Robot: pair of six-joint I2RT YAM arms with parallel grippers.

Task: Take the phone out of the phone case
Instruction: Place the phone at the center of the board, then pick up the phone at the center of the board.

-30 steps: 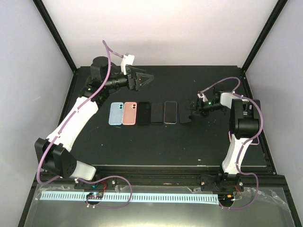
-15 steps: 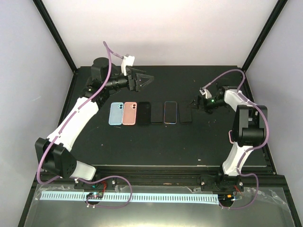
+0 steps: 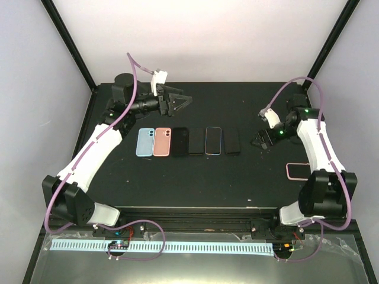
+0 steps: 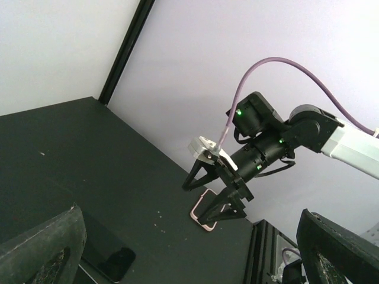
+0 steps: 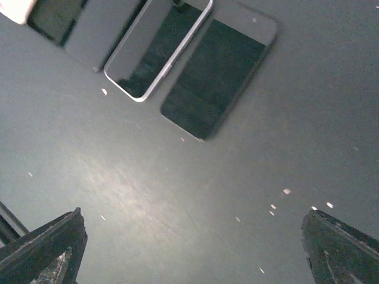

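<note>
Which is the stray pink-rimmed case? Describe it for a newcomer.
On the black table, a row of six phones and cases runs across the middle. Right of that row, near the table's right edge beside the right arm, lies the pink-rimmed phone case. It alone sits apart from the row, turned crosswise, dark inside a pink rim.

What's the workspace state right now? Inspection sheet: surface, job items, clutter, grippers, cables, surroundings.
Surface: matte black table, dotted with small white specks.
Job's things: row, left to right: light blue phone case, salmon phone case, two black slabs, silver-rimmed phone, black phone; pink-rimmed phone or case apart, by the right arm.
Clutter: nothing seen.
Grippers: left gripper open, empty; right gripper open, empty, right of the row.
Cables: purple cables loop along both arms.
Surroundings: white walls, black frame posts.
</note>
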